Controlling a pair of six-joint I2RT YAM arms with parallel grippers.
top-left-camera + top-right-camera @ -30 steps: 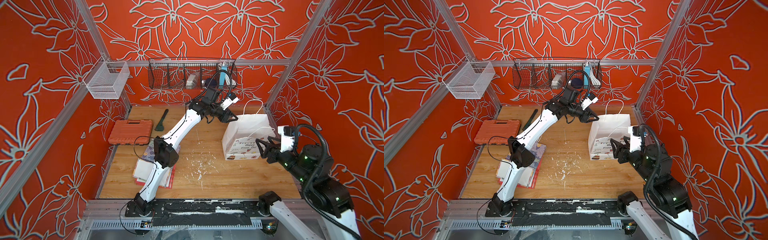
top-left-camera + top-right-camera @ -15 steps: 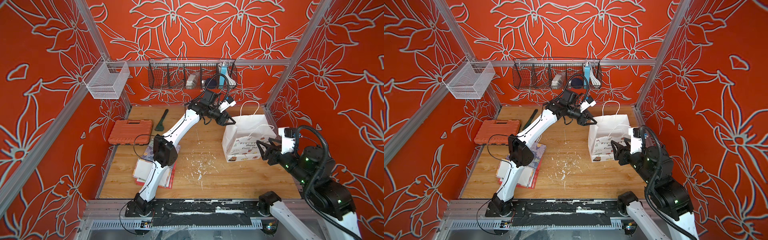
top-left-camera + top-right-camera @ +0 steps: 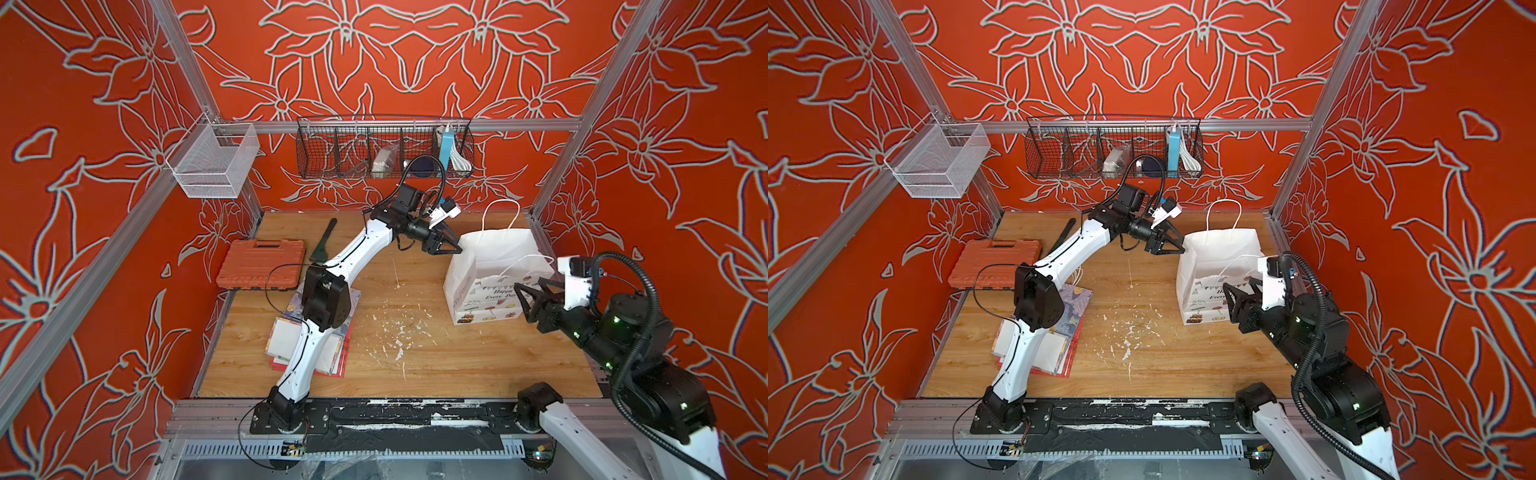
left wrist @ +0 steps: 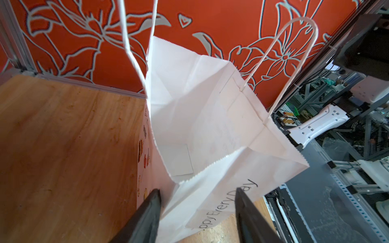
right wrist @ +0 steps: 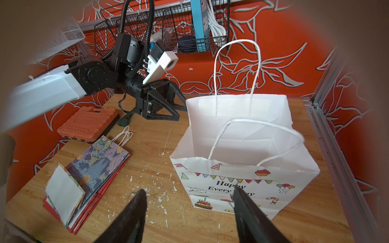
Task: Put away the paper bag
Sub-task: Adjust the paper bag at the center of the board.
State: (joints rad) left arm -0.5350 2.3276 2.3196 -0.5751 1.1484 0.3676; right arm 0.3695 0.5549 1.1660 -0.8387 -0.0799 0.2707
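Now the left gripper (image 3: 453,242) has spread its fingers. One second ago they stood narrower at the upper corner of the white paper bag (image 3: 492,253); at this moment they are about half open and hold nothing. In the left wrist view the bag's corner fold stands just in front of the two black fingertips (image 4: 151,210), in the gap's line, but the paper is not pinched. The bag itself has hardly moved. It stands upright on the wooden table (image 3: 415,374), mouth open, both twine handles up, between the two grippers. The right gripper (image 3: 528,286) has kept its place and its width: fingers well apart, empty, pointing at the printed front face from near. Whether they touch it I cannot tell.

I judge this as getting ready for a grip, so the bag is free and not yet put away. Probably it must be flattened and laid on the stack of folded bags (image 5: 99,166) that lies well to the left of the left fingers, beside that arm. For this a new grip is needed, and the open mouth may crumple under it.

On the front I read "Happy Every", and the next word is cut by a right finger. The left wrist view shows the line ending in "Day". Around it are printed a flag garland, party hats, a cupcake, balloons and a cake. No brand name is visible.
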